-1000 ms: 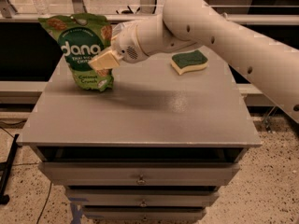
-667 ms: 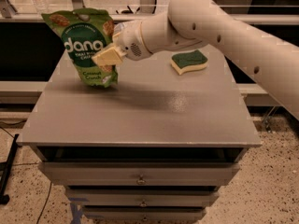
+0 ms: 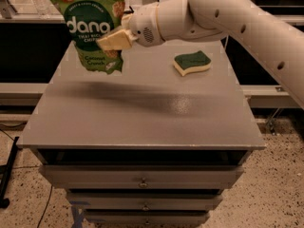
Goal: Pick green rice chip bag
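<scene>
Claw (image 3: 108,41) of a white robot arm, pinched shut on the right edge of the green rice chip bag (image 3: 89,25), holds it upright above the far left corner of a grey table (image 3: 142,125). The bag's shadow falls on the tabletop below. A green-and-yellow sponge (image 3: 192,62) rests on the table, well to the right.

Glossy green rice chip bag (image 3: 90,20), upright, aloft, jaws clamped on its edge

Arm (image 3: 237,18) extended, hand (image 3: 106,42) (tan fingers (image 3: 118,38) closed) held high, clamping the green rice chip bag (image 3: 88,25).
</scene>
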Action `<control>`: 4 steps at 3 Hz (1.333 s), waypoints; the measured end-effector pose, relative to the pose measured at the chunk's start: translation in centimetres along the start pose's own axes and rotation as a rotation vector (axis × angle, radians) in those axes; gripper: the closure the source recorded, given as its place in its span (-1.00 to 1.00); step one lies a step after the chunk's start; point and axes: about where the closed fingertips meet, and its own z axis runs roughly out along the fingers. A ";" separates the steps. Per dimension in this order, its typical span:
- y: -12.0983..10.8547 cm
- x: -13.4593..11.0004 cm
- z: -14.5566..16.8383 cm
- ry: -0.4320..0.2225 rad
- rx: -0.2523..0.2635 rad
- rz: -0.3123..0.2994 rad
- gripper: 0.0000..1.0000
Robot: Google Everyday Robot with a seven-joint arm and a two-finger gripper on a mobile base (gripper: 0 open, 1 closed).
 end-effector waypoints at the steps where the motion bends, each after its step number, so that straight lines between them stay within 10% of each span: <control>1: -0.8 -2.0 -1.5 -0.048 -0.003 -0.010 1.00; 4: -1.4 -3.7 -2.1 -0.095 -0.072 -0.010 1.00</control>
